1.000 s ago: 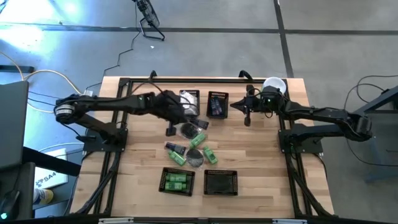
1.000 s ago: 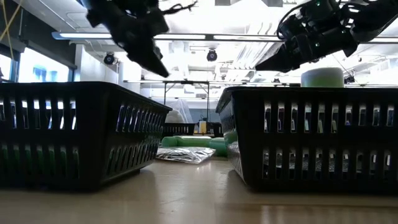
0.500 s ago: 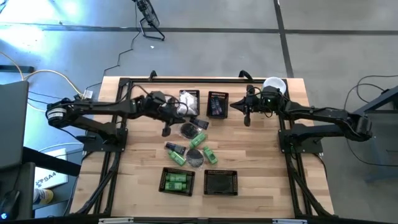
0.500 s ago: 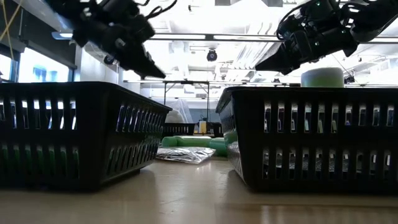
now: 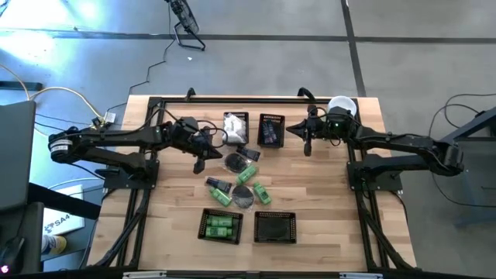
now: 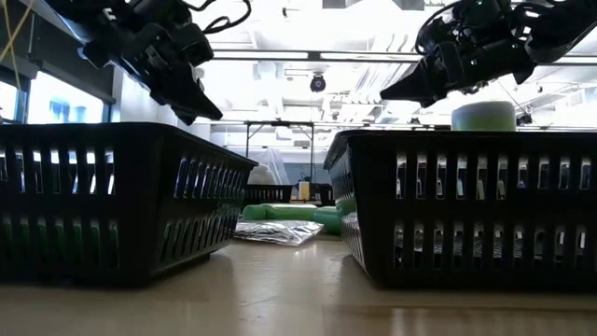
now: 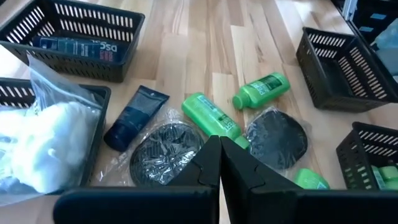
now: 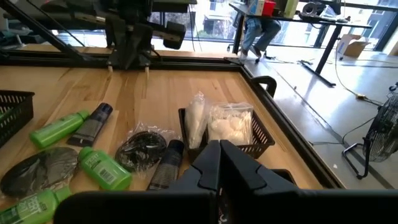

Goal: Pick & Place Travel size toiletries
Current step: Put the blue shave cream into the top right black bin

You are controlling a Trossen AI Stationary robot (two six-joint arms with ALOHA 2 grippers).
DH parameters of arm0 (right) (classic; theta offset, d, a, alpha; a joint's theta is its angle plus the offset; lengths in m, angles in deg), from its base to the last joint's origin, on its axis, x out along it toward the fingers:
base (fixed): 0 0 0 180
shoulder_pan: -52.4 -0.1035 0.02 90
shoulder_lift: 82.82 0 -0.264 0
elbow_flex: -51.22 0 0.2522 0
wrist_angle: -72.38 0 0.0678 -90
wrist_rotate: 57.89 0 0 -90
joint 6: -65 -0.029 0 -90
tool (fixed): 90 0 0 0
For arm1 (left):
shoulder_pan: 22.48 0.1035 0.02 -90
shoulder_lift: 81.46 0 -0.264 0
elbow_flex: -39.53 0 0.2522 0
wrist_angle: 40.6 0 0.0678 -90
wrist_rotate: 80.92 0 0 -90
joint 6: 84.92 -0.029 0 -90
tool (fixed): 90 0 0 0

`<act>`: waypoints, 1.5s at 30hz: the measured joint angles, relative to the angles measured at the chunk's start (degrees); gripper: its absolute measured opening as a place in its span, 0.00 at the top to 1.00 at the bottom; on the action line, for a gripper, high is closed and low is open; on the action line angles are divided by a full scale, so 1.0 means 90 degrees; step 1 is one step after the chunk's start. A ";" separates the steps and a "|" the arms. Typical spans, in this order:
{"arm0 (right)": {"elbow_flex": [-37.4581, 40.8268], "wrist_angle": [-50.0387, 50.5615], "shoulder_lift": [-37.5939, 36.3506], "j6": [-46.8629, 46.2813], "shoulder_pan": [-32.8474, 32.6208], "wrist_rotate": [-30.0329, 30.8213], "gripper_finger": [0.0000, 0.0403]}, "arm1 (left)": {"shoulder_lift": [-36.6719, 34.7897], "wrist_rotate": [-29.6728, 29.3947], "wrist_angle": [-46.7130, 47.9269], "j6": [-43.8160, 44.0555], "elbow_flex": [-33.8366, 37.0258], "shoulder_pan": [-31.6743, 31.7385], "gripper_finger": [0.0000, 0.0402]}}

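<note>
Hovering empty with fingers pressed together, left gripper (image 5: 198,161) left of the counter's middle, risking shoving the green bottles (image 7: 211,116) aside if descending unopened.

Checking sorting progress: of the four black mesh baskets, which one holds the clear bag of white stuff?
The far-left basket, by the left gripper. The dark-items basket beside it, the green-bottle basket and the near-right basket hold none.

Bright green bottles (image 7: 210,116), dark blue tube (image 7: 135,117), black mesh baskets (image 7: 333,62).
</note>
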 joint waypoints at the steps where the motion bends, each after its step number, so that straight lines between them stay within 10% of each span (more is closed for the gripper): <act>1: 0.0000 0.0010 0.0000 -0.0006 0.0000 -0.0001 0.99 | 0.0006 0.0000 -0.0023 0.0000 0.0000 0.0000 1.00; 13: 0.0000 -0.0012 0.0000 -0.0345 0.0000 -0.0003 0.99 | 0.0036 -0.0013 0.0076 -0.0054 -0.0002 0.0000 0.93; 30: 0.0000 -0.0010 0.0000 -0.0509 -0.0001 -0.0002 0.99 | 0.0036 -0.0622 0.0155 -0.0336 -0.0002 0.0000 0.33; 45: 0.0000 -0.0035 0.0000 -0.0657 0.0000 -0.0001 0.99 | 0.0036 -0.0695 0.0719 -0.0178 -0.0318 -0.0002 0.29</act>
